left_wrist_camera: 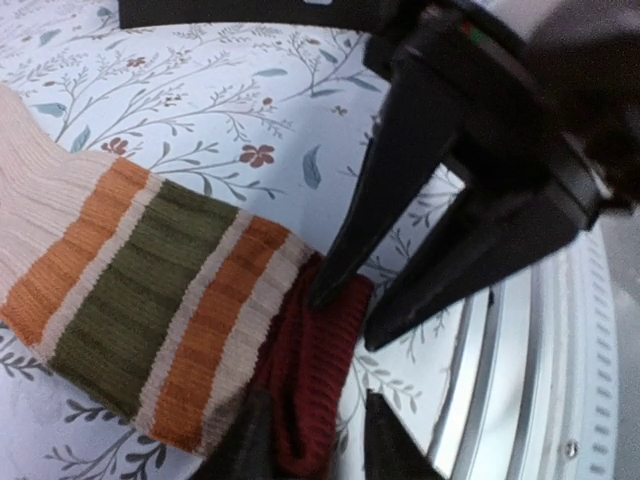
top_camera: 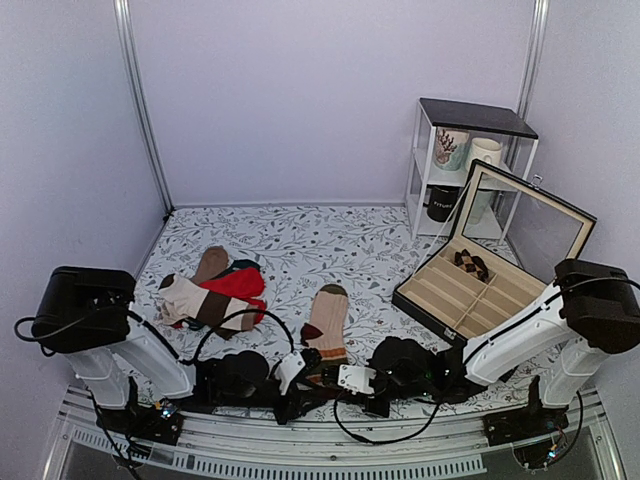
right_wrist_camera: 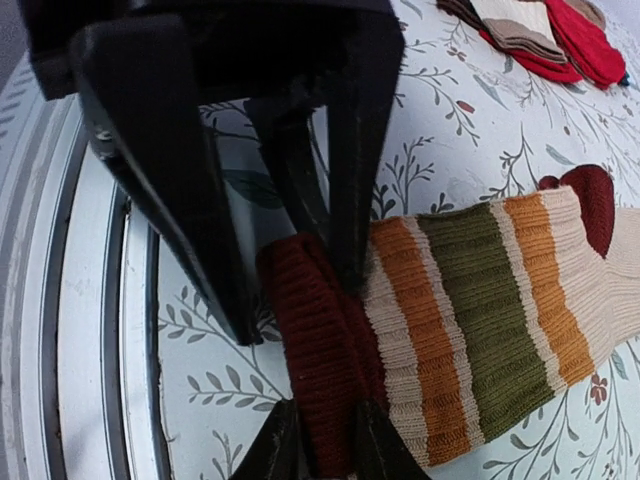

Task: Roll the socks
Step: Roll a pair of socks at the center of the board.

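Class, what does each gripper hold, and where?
Right gripper: nothing yet, closing on the socks' maroon cuff. Left gripper: jaws straddle that cuff; grip cannot be told.

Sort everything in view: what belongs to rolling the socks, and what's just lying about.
Job in hand: tan-beige striped socks with orange and olive bands and maroon cuff; left gripper; right gripper.

Lying about: heap of red, cream and brown socks; open black compartment box; small white-framed shelf holding mugs.

Socks [top_camera: 327,325] ctr front; sock pile [top_camera: 215,290] L; box [top_camera: 450,290] R.
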